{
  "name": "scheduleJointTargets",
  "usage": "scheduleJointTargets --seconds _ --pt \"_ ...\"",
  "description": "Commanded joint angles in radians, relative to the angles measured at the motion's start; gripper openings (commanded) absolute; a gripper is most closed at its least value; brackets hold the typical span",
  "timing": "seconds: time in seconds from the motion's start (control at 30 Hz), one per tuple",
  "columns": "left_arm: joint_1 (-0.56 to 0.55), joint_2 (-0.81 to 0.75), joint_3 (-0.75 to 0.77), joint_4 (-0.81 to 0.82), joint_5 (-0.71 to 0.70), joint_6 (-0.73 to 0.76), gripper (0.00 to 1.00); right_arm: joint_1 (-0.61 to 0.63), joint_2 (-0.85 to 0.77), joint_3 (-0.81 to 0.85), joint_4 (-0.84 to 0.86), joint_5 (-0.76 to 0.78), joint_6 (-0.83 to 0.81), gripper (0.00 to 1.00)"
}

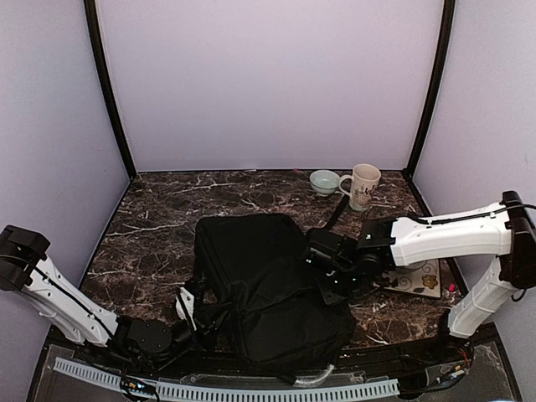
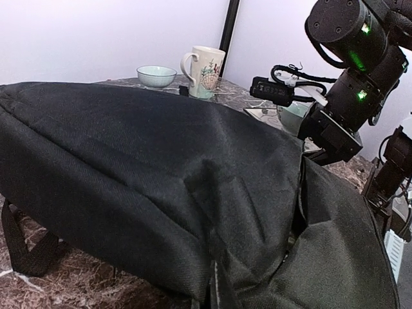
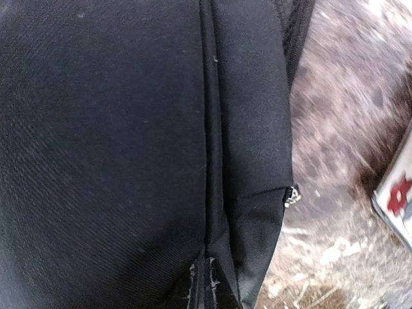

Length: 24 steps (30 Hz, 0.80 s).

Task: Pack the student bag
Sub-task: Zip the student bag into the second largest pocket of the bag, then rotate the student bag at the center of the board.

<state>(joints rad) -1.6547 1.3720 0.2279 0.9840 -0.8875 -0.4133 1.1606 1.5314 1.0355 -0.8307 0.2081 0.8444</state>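
bag (image 1: pixel 268 285): flat on table (image 1: pixel 159 218), centre frame | step: likely opening it | left tool (image 1: pixel 186 308): together, lower left at bag's edge | right tool (image 1: pixel 328 283): bag's right edge, state unclear | next: probably find zipper pull (image 3: pixel 291 196)

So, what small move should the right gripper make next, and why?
Probably slide the right gripper to the silver zipper pull at the edge of the student bag and pinch it: the seam looks shut, and the pull shows close in its wrist view.
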Motion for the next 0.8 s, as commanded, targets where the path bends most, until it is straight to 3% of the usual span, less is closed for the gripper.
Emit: scheduleJointTargets --seconds 0.0,0.17,0.4,0.53,0.63,0.7,0.77 --pt "-0.017 -0.009 0.053 -0.062 -0.011 -0.071 0.00 0.002 0.150 0.159 0.344 -0.094 -0.097 0.07" --pt "-0.027 0.053 0.059 -0.073 -0.001 -0.114 0.00 -0.035 0.385 0.368 0.388 -0.104 -0.196 0.07" --pt "-0.036 0.231 0.145 0.033 0.165 -0.080 0.04 -0.143 0.570 0.687 0.359 -0.064 -0.315 0.06" --pt "-0.045 0.277 0.186 0.110 0.315 0.020 0.14 -0.165 0.537 0.701 0.332 -0.046 -0.337 0.08" --pt "-0.046 0.231 0.202 0.109 0.444 0.065 0.30 -0.165 0.444 0.651 0.310 0.009 -0.340 0.11" --pt "-0.046 0.173 0.252 -0.010 0.513 0.073 0.41 -0.165 0.368 0.617 0.285 0.053 -0.334 0.13" --pt "-0.046 0.125 0.337 -0.214 0.564 0.072 0.47 -0.165 0.276 0.585 0.262 0.087 -0.322 0.16"
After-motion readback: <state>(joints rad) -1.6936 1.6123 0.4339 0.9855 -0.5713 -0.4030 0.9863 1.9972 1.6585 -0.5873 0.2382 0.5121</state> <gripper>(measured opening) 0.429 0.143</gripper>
